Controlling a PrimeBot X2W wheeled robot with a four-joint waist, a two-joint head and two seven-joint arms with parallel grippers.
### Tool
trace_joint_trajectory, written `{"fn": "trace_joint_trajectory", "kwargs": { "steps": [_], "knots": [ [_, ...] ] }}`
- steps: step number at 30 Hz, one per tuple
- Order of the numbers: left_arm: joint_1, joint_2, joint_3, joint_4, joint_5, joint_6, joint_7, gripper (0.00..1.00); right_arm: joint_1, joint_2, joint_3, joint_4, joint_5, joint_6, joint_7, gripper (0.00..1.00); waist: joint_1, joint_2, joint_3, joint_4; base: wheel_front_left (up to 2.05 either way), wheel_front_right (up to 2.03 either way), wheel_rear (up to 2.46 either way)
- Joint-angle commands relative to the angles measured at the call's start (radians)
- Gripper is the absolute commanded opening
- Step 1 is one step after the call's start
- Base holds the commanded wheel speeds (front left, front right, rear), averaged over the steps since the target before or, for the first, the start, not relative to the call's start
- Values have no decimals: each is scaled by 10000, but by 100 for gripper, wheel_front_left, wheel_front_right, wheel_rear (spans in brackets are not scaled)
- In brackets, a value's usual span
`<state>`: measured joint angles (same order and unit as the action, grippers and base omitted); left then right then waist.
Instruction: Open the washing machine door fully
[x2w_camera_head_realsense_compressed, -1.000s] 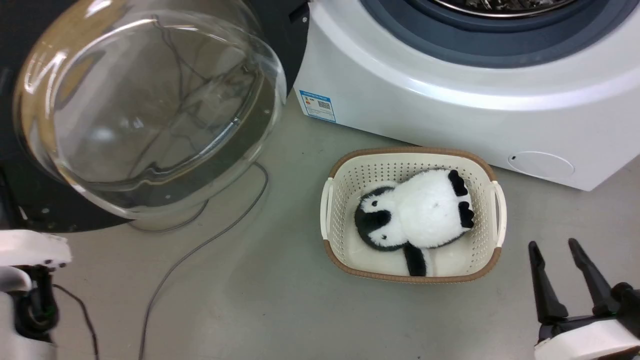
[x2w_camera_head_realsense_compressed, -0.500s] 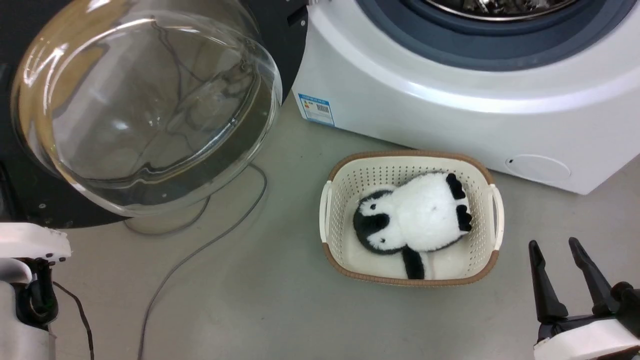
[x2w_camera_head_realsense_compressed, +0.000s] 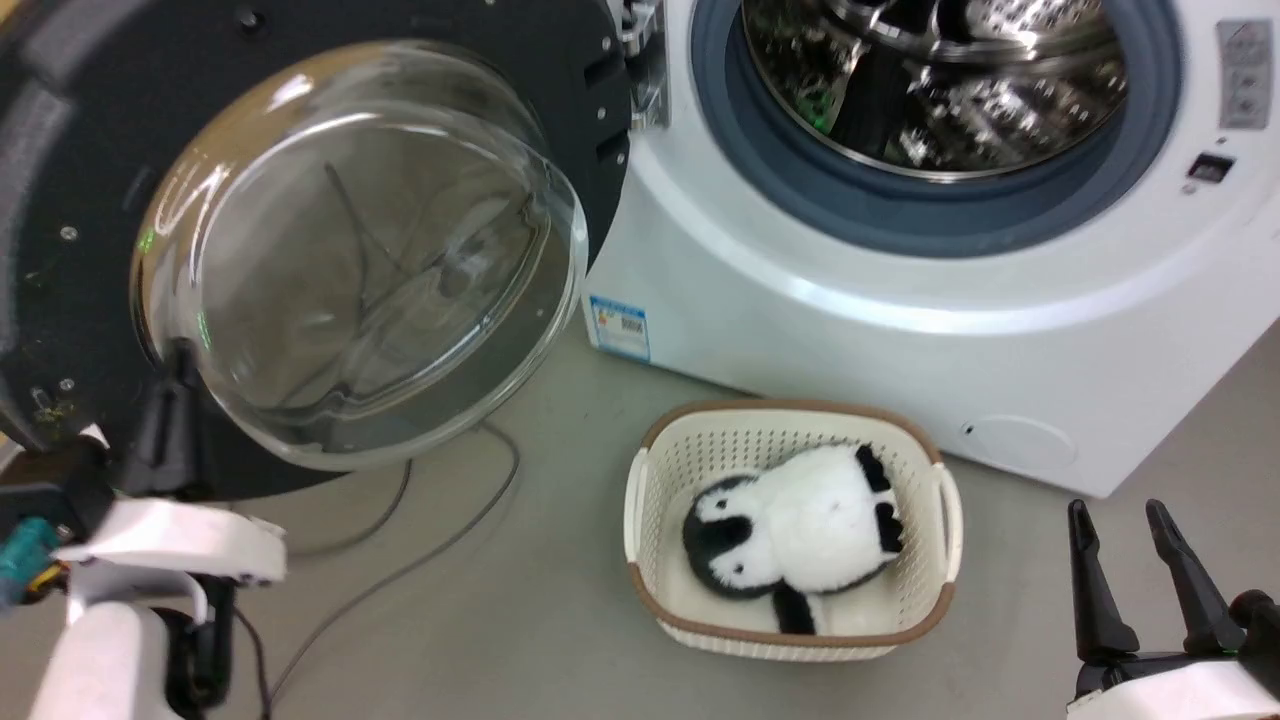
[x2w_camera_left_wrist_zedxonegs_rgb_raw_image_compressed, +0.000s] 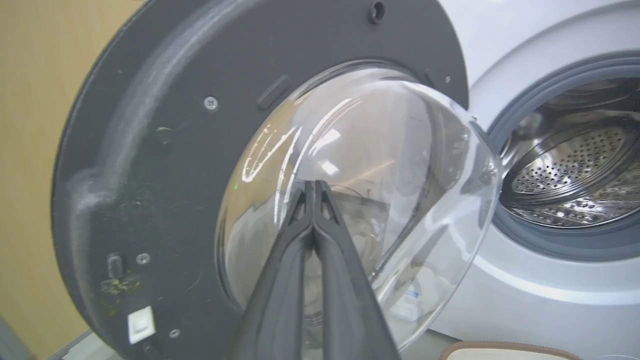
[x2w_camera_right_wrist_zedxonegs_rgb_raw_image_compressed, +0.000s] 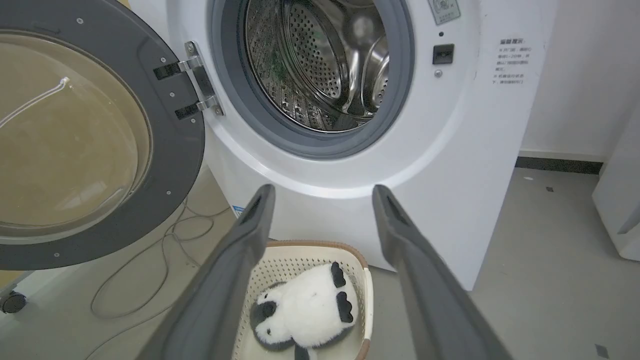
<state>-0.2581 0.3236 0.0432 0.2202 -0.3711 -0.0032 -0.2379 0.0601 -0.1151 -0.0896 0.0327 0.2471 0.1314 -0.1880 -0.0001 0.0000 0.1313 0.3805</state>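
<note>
The left hand (x2w_camera_left_wrist_zedxonegs_rgb_raw_image_compressed: 314, 187), fingers pressed together empty, points into the washing machine door (x2w_camera_left_wrist_zedxonegs_rgb_raw_image_compressed: 150, 150), far nearer it than the spread right hand (x2w_camera_head_realsense_compressed: 1115, 508)

matt plastic washing machine door (x2w_camera_head_realsense_compressed: 90, 180), glossy clear glass bowl (x2w_camera_head_realsense_compressed: 370, 270), shiny steel drum (x2w_camera_head_realsense_compressed: 940, 90), plastic basket (x2w_camera_head_realsense_compressed: 640, 520), plush penguin (x2w_camera_head_realsense_compressed: 800, 520)

The blue label (x2w_camera_head_realsense_compressed: 619, 326) low on the washing machine (x2w_camera_head_realsense_compressed: 850, 330) and the printed lines (x2w_camera_right_wrist_zedxonegs_rgb_raw_image_compressed: 509, 61) on its front are too small to read.
</note>
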Motion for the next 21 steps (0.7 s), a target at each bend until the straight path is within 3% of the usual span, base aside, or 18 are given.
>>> {"fn": "trace_joint_trajectory", "kwargs": {
  "steps": [1,12,21],
  "knots": [
    [201,-61,-90,-223,54,-56,4,0,79,52,1,28,19,-7,-81,100,1,0,-300,-180,0,0,0],
    [1842,-666,-1200,-1912,320,-99,204,0,362,28,415,-145,-78,-7,-376,100,1,0,-1246,-1253,0,0,0],
    [2835,-1167,-1819,-1937,389,17,143,0,564,73,680,-564,-192,-7,-526,100,1,0,-1438,-2145,0,0,0]
  ]
}}
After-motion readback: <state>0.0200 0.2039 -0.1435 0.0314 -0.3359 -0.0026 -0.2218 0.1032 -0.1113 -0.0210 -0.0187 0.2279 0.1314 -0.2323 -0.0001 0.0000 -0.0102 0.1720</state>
